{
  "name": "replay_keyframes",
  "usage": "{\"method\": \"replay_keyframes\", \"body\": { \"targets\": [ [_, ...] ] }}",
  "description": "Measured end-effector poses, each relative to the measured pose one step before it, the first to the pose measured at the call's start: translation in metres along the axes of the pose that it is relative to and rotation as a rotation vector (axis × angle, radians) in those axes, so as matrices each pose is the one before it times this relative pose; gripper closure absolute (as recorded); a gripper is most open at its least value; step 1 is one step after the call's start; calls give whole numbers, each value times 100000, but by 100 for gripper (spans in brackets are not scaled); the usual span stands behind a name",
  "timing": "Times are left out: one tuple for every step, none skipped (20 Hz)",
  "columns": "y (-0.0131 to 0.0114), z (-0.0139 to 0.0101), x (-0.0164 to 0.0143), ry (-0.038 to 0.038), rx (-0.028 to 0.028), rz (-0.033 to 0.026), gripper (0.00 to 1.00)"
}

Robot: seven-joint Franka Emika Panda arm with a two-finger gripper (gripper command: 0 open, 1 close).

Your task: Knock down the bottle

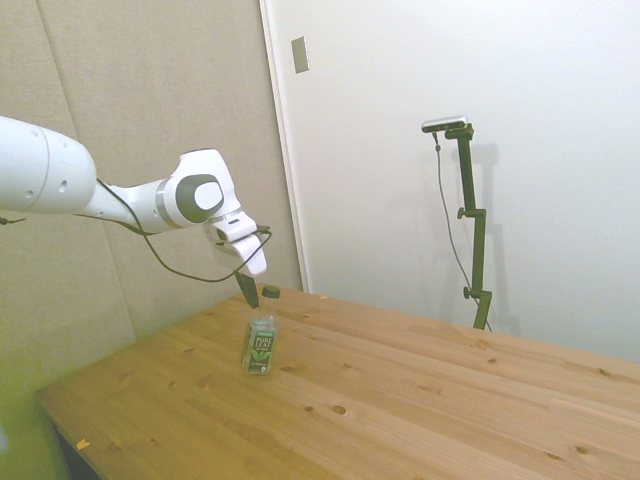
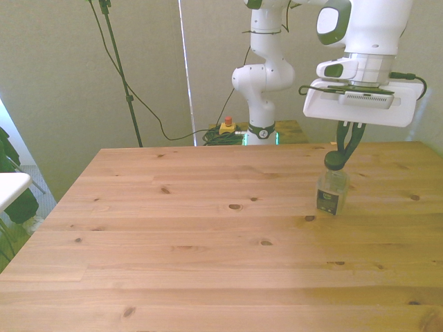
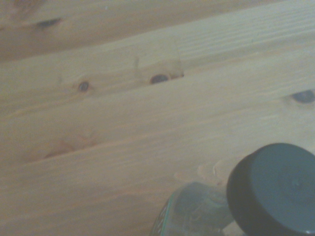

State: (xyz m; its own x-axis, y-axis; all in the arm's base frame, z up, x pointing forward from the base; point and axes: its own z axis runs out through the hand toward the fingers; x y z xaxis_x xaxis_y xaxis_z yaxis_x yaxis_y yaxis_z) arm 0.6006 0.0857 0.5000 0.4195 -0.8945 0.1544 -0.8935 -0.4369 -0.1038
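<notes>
The bottle is small and clear, with a dark green cap and a green label. It stands on the wooden table, near the side from which the arm reaches in, and leans slightly. In the front view the bottle is on the front view's right. My gripper hangs right above it with its dark fingers drawn together, their tips touching the cap. From the side, the gripper sits just beside the cap. The wrist view shows the cap from above, and part of the bottle's body.
The table stretches wide toward the front view's left and toward the camera. A white object sits off the table at the front view's left edge. Cables and a red button lie behind the table by the robot's base.
</notes>
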Motion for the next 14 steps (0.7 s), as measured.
{"method": "replay_keyframes", "body": {
  "targets": [
    [-296,23,964,191,-61,1411,100],
    [-251,100,896,245,31,1319,100],
    [-184,210,847,238,-71,1198,100],
    [-110,277,789,242,-182,1148,100],
    [-70,335,678,186,-330,1010,100],
    [-56,276,705,252,-244,1027,100],
    [-82,216,656,281,-125,894,100],
    [-68,174,572,268,-89,782,100],
    [-103,148,543,212,-6,702,100],
    [-80,177,455,211,-104,570,100],
    [-63,234,440,198,-196,592,100],
    [-98,258,455,232,-163,677,100],
    [-90,243,482,270,-57,697,100],
    [-120,201,494,324,29,730,100]
  ]
}}
